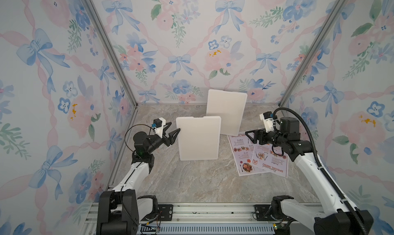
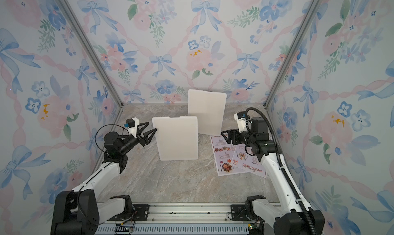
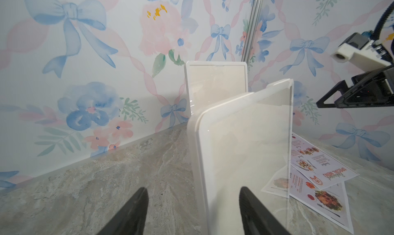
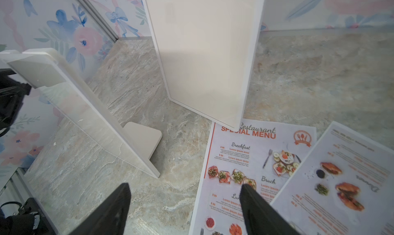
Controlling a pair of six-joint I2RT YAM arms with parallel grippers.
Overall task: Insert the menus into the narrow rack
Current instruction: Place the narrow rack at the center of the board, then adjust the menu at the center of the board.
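We see the left gripper (image 3: 193,189), jaws apart, straddling the rack's (image 1: 198,138) edge, maybe touching. The right gripper (image 4: 184,185), spread and empty, hovers over the menus (image 4: 255,150) at the counter's (image 1: 191,180) right edge. Let's pinch one corner gently.

bare tabletop (image 1: 191,180) lies open before the near rack (image 1: 198,138), with the far rack (image 1: 227,111) blocking behind

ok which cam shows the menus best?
Right wrist: both menus lie close below it, heading and food photos legible. In both top views they are small, partly under the right arm. Left wrist sees them obliquely, partly through the clear stand.
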